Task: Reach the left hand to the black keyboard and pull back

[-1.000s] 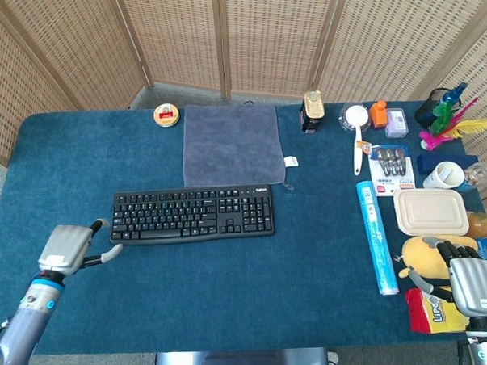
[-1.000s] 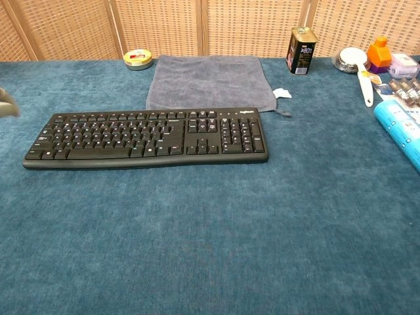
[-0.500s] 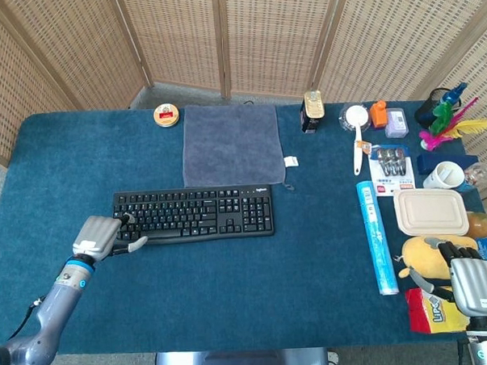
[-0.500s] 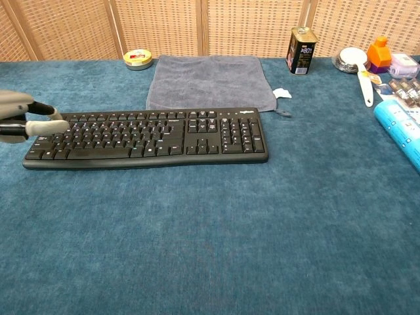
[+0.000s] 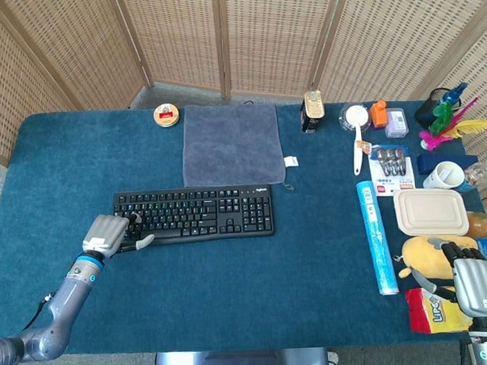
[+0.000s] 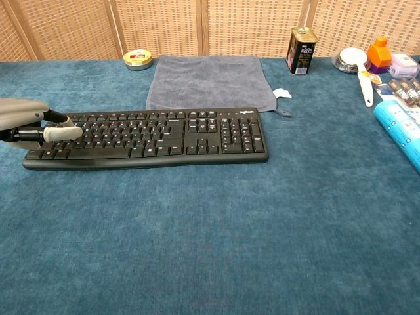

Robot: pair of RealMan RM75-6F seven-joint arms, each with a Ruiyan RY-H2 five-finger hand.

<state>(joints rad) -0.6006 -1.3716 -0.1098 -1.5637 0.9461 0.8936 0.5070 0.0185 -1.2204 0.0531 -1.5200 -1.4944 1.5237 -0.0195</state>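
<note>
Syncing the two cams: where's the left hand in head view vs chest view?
Head view: left hand sits lower left, at the left end of the black keyboard.
Chest view: left hand enters at the left edge, fingers over the keyboard's left keys.
Shared landmark: the grey towel just behind the keyboard.

Dark rectangular tin can (image 6: 301, 50), upper right of chest view: large digits on label, apparently "80", rest too small to read.

Black keyboard (image 6: 147, 138), centre left: small pale logo at top right corner, unreadable.

Yellow snack packet (image 5: 433, 312), lower right of head view: dark lettering, illegible.
</note>
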